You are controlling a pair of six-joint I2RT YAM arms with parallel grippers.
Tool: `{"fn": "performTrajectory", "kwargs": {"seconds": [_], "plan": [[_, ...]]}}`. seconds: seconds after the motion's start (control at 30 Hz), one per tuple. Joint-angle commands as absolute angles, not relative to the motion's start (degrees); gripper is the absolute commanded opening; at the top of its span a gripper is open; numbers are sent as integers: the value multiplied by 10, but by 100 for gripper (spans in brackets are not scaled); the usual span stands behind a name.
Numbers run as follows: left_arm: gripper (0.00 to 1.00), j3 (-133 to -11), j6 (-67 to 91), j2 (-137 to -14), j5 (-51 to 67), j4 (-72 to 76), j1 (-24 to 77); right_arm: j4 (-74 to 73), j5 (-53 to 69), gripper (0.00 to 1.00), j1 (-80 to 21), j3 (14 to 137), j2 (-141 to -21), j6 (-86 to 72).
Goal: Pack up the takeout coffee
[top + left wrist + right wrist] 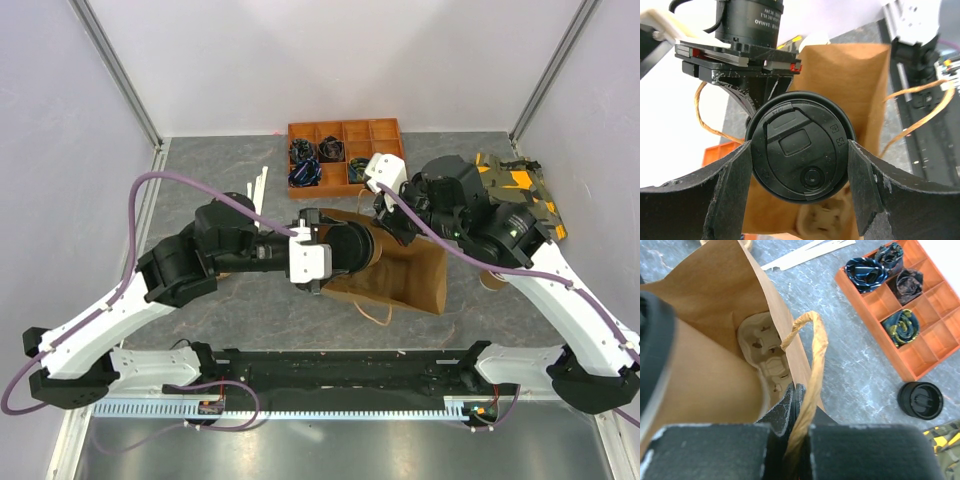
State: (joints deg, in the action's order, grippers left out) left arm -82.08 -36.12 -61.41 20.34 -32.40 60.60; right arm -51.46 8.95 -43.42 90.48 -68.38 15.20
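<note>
Left end effector (799, 170) grasped lidded coffee (802, 142), right end effector (796, 412) clenched on bag (715, 290) rim, both wrist views showed carrier (762, 350) inside

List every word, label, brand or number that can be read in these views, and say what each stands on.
"DAMIAO": white print on the black motor housing, left wrist view; the finer print around it is too small to read.
Raised marks on the black lid of the takeout coffee: too blurred to read.
The paper bag and the orange tray show no text.
</note>
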Motion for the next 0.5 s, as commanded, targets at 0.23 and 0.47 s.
{"fn": "performTrajectory", "kwargs": {"seconds": [0.23, 0.47], "plan": [[45, -765, -450, -623, 146, -292, 634, -491, 77, 0, -469, 915, -670, 91], [44, -770, -461, -635, 119, -320, 642, -487, 10, 0, -497, 921, -678, 77]]}}
